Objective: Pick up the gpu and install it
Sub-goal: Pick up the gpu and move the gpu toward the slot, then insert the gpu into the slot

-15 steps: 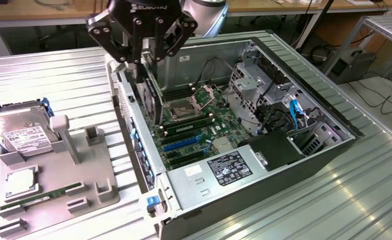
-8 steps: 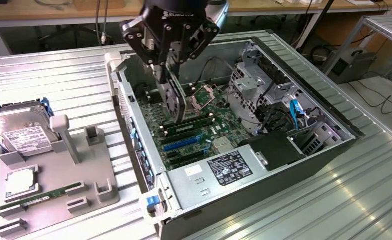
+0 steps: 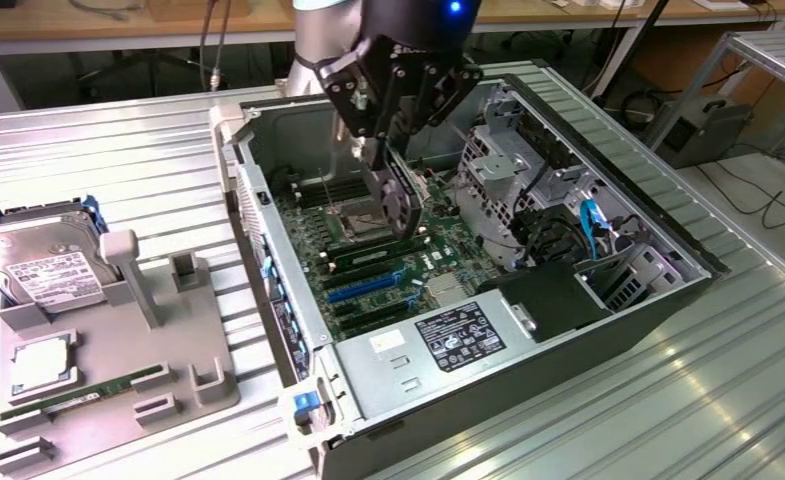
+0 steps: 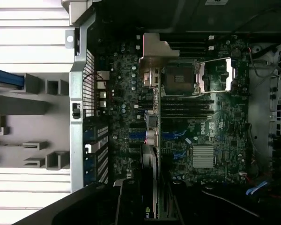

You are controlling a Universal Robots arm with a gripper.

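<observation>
Holding gpu [image 3: 403, 205] in hand [image 3: 392, 150], clamped on its upper long edge; reaches out level from the fingers, over the board's [image 3: 432, 270] middle. Reads as near level along its long axis, bracket [image 4: 154, 51] end toward the case's far wall. Not yet seated in the board.

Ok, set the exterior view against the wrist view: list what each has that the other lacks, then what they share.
Exterior view: the gripper clamped on the gpu, the hard drive and the labelled power supply. Wrist view: the gpu's silver end bracket, with the card seen edge-on above the board. Both: the motherboard, its CPU socket, the gray fixture and the open case.
</observation>
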